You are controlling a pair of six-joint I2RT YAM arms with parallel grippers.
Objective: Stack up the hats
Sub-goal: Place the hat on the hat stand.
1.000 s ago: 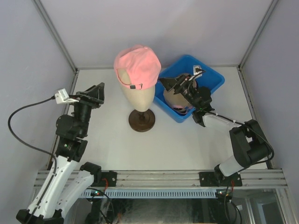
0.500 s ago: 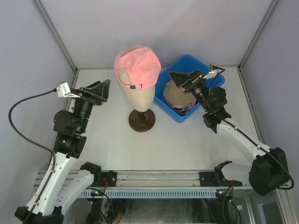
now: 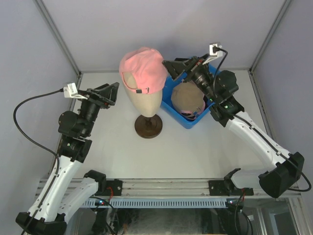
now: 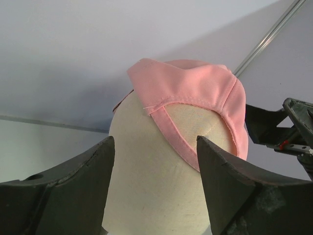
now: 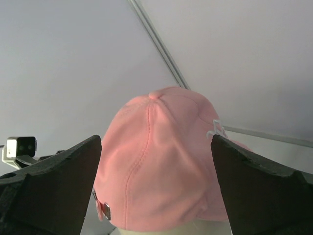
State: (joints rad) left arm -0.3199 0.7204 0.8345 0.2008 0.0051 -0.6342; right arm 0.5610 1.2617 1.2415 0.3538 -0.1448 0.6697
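Top external view: pink fabric baseball cap (image 3: 143, 67) sits on the beige egg-shaped mannequin head (image 3: 145, 102), mid-way across the table (image 3: 195, 147).
Left side: left end effector (image 3: 113, 93) spread wide, empty, a small gap short of the head.
Right side: right end effector (image 3: 170, 72) spread wide, empty, close to the cap's right edge.
Bin: tan fabric cap (image 3: 188, 95) lies inside the blue plastic bin (image 3: 224, 78), just right of the head.

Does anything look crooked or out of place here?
The pink fabric cap sits crooked on the beige mannequin head. It is tilted, and in the left wrist view its rear strap opening slants across the bare head. Nothing else stands out; the tan cap lies in the blue plastic bin.
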